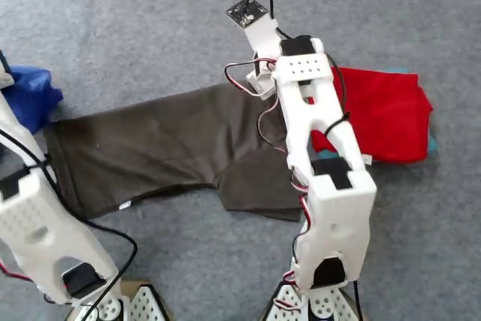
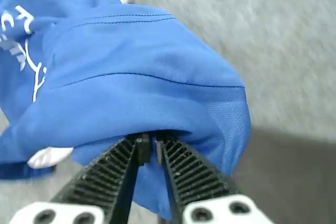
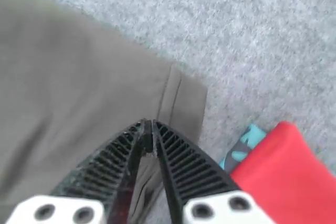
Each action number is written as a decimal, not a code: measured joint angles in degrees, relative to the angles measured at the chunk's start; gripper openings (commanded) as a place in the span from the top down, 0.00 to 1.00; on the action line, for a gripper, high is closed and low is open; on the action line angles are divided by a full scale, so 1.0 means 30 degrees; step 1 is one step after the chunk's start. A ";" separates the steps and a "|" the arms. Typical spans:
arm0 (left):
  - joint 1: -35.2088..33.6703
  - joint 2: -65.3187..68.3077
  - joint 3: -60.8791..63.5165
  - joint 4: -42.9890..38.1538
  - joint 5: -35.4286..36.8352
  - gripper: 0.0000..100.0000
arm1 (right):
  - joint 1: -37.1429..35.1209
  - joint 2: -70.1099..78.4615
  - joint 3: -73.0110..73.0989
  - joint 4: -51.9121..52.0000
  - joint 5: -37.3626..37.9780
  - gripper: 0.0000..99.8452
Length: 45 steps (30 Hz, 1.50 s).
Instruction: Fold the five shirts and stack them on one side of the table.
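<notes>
- High view: a grey felt-covered table (image 1: 150, 20) carries a dark brown shirt (image 1: 165, 148) spread flat across its middle.
- A folded red shirt (image 1: 383, 114) lies at the table's right side on top of a teal shirt (image 1: 430, 144), of which just an edge shows.
- A blue shirt (image 1: 30, 95) is bunched at the left edge.
- The right arm (image 1: 316, 125) stretches over the brown shirt's right end; the left arm (image 1: 37, 231) stands at the lower left.
- Left wrist view: the left gripper (image 2: 149, 148) has its jaws drawn almost together, pinching a fold of the blue shirt, which drapes over the tips above the grey table.
- Right wrist view: the right gripper (image 3: 148, 129) has its jaws closed tip to tip, on the brown shirt beside a sleeve hem. I cannot tell whether cloth is caught between them.
- The red and teal shirts lie just beside it.
</notes>
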State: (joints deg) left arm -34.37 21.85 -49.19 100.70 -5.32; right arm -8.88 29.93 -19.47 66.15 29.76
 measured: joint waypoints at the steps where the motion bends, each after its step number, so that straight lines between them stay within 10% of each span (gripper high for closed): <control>1: 0.0469 -0.1319 0.1758 -0.0147 0.0000 0.97 | 0.0000 0.0469 -0.0557 0.0000 0.0000 0.99; 11: -0.3604 -0.8117 1.6879 -1.3304 0.1495 0.97 | 0.0000 0.2256 -0.3751 0.2374 0.0000 0.99; 20: -0.8234 -0.4835 1.4242 -1.8579 0.2901 0.84 | 0.0147 0.2256 -0.3810 0.2667 0.0059 0.99; 27: -0.8234 0.0850 0.8381 -1.5326 0.3487 0.74 | 0.0176 0.2256 -0.3839 0.3458 0.0059 0.99; 38: -0.4923 0.3282 -0.6476 -0.1055 0.1700 0.85 | 0.0176 0.2256 -0.4161 0.4103 0.0059 0.99; 45: -0.2637 0.3253 -0.5656 -0.0088 0.1114 0.86 | 0.0176 0.2256 -0.4659 0.4103 0.0059 0.99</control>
State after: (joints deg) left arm -42.29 31.60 -66.15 100.44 -1.98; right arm -8.35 36.70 -33.45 78.46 29.93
